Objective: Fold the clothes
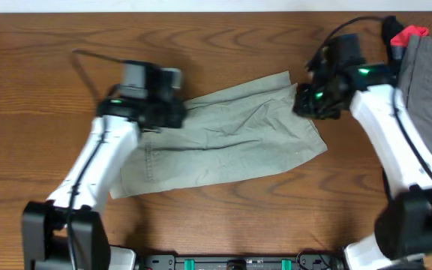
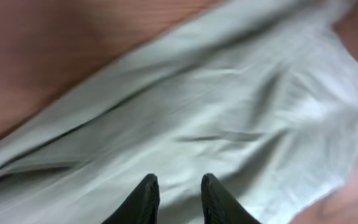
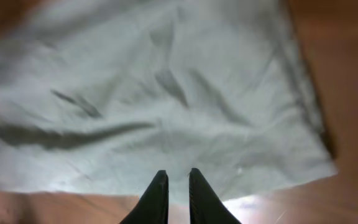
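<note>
Overhead: khaki shorts (image 1: 231,142) lie flat mid tabletop (image 1: 43,52); left arm (image 1: 103,150) reaches over their left part, right arm (image 1: 381,120) to their right end.
Left wrist: left fingers (image 2: 146,196) narrow gap, empty, above shorts.
Right wrist: right fingers (image 3: 159,193) almost together, empty, over shorts.

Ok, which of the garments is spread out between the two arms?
The khaki shorts, spread mid-table; the grey garment and red cloth sit at the far right edge.

a robotics lab bench: two robot arms (image 1: 96,157) mounted at a wooden table (image 1: 223,37).
</note>
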`<state>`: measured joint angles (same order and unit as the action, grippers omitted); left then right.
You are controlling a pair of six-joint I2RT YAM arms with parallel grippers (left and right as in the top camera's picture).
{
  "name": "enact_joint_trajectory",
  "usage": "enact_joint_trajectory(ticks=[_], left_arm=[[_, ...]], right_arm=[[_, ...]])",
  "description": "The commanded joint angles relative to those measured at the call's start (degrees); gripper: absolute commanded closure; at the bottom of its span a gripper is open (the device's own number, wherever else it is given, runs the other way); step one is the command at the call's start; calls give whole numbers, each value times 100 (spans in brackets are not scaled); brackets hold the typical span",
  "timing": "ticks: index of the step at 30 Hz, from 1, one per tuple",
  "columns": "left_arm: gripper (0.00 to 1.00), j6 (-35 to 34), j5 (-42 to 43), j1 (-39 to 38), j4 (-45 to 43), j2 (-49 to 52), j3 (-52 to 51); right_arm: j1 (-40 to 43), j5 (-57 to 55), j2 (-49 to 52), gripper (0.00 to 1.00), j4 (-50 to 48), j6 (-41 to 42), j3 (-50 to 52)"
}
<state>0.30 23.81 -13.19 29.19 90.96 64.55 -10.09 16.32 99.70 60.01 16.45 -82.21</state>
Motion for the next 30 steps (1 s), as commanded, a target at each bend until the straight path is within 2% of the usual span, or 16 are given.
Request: enact_joint_trajectory(ticks=[1,4,12,17,20,24,30], left_arm=[[75,568,-98,-459,-245,404,50],[76,568,-151,-669,-697,859,50],[76,529,-210,-708,-1740,1950,52],[78,234,-1027,-675,-2144,2221,52],[78,-31,-1847,-553,-2350,2218,94],[78,-146,-2461,-251,-2382,2218,262],[77,-144,-2194,306,-1729,2153,951]], right_arm=[[-170,68,538,94,280,293,63],[-238,251,927,96,402,345,63],[-398,496,1705,94,382,378,122],[-402,197,2090,95,236,634,367],[-402,-162,2229,95,26,817,625],[-389,-455,2238,96,-243,1058,1073],[-374,-448,2236,94,-345,962,1360]])
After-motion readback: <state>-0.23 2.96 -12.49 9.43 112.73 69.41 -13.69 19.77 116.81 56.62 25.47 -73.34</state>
